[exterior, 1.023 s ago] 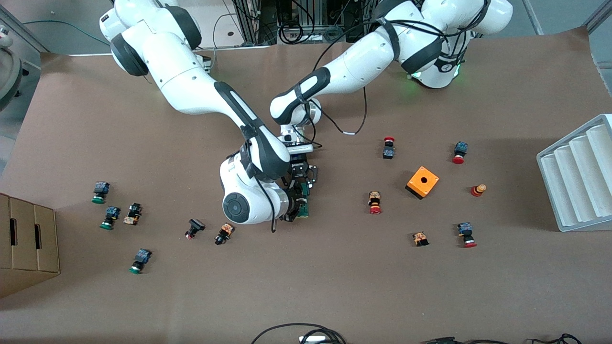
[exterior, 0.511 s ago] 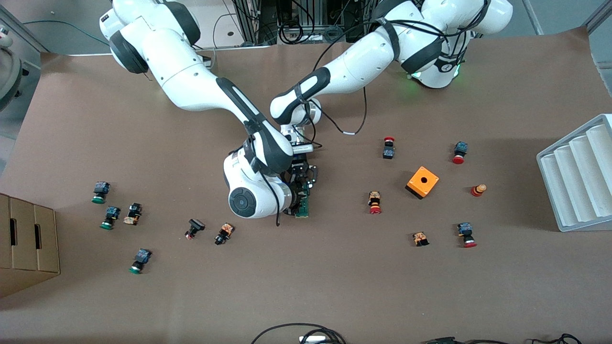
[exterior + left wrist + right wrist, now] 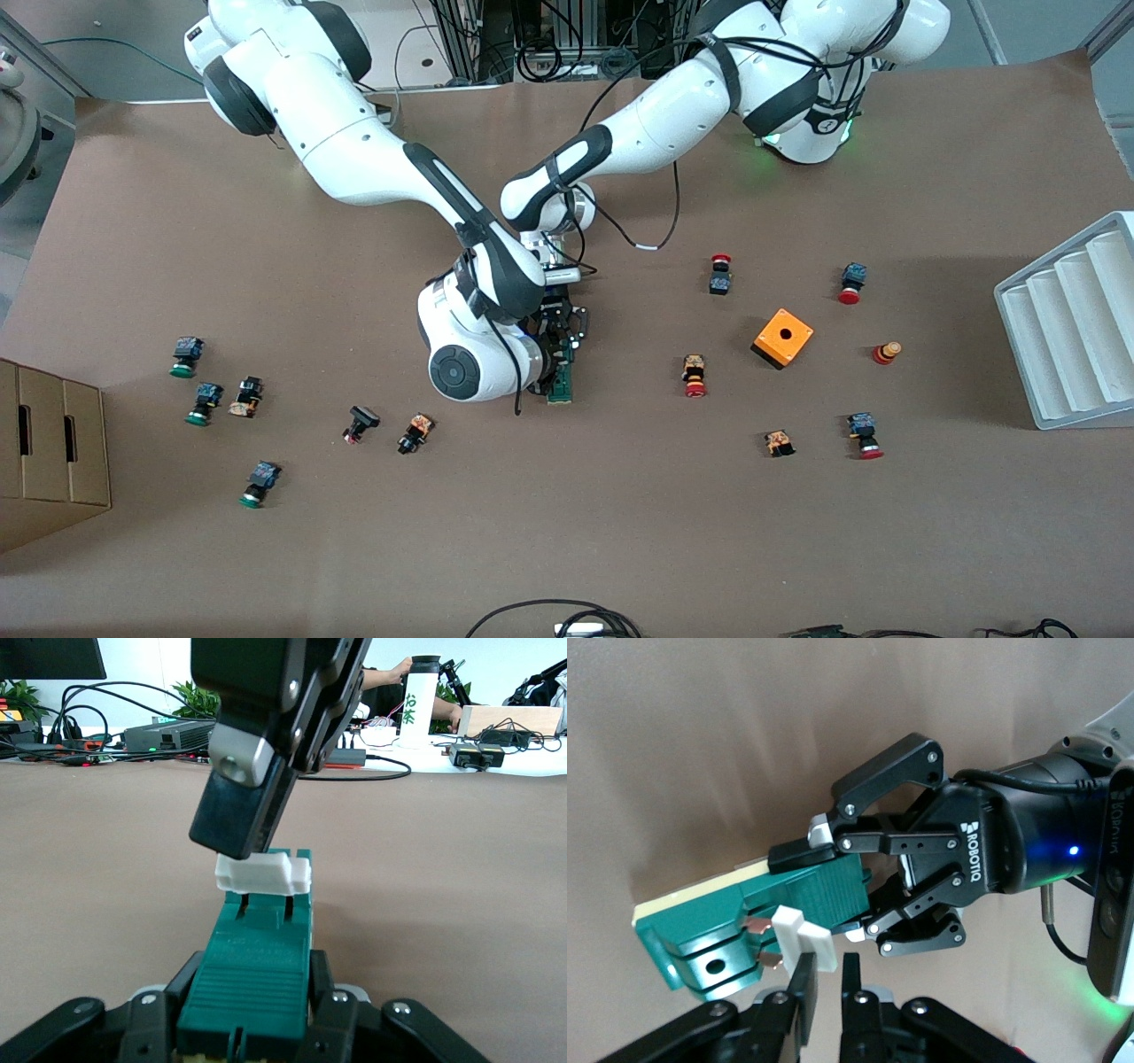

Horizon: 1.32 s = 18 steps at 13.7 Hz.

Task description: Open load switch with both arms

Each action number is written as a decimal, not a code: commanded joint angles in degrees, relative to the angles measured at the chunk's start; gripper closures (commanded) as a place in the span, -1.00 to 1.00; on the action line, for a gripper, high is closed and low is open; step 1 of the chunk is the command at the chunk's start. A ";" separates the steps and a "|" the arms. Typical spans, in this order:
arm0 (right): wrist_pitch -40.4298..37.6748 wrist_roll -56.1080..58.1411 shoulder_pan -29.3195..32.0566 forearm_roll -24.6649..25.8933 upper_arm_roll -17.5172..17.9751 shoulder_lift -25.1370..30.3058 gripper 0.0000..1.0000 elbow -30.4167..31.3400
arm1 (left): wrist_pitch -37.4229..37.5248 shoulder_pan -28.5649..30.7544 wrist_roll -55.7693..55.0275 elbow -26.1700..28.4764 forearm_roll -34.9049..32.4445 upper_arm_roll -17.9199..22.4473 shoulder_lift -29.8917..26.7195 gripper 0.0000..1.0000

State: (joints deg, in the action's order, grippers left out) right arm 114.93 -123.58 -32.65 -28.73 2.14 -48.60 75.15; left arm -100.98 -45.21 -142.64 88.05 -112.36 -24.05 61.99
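My left claw (image 3: 828,890) clenches the switch (image 3: 744,912) at mid-table, nine o'clock from the orange box (image 3: 783,338), while my right claw (image 3: 824,988) meets its white tab (image 3: 802,935), whether gripping I cannot tell; next, I judge, comes prying the tab open.

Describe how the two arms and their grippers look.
Both arms, the left arm and the right arm, are glossy white with black joint bands and black cables strapped along them. Each gripper is black; the left gripper has ROBOTIQ lettering, linkage jaws and a blue light.
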 commanded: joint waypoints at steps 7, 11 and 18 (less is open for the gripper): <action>1.96 0.01 -0.39 3.51 0.58 0.35 0.64 3.33 | -0.09 -0.49 -0.71 -0.95 -0.23 -0.38 1.73 0.05; 3.02 0.01 -0.48 3.59 0.58 -0.09 0.64 3.60 | -0.09 -0.49 -0.71 -0.95 -0.23 -0.38 1.73 0.05; 3.90 0.01 -0.75 4.30 0.58 -0.62 0.89 3.60 | -0.09 -0.49 -0.71 -0.95 -0.23 -0.38 1.82 0.06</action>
State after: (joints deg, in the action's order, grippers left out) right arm 117.63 -123.51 -33.31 -26.69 2.73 -49.11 77.63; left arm -100.98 -45.22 -142.63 88.05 -112.38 -24.04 62.00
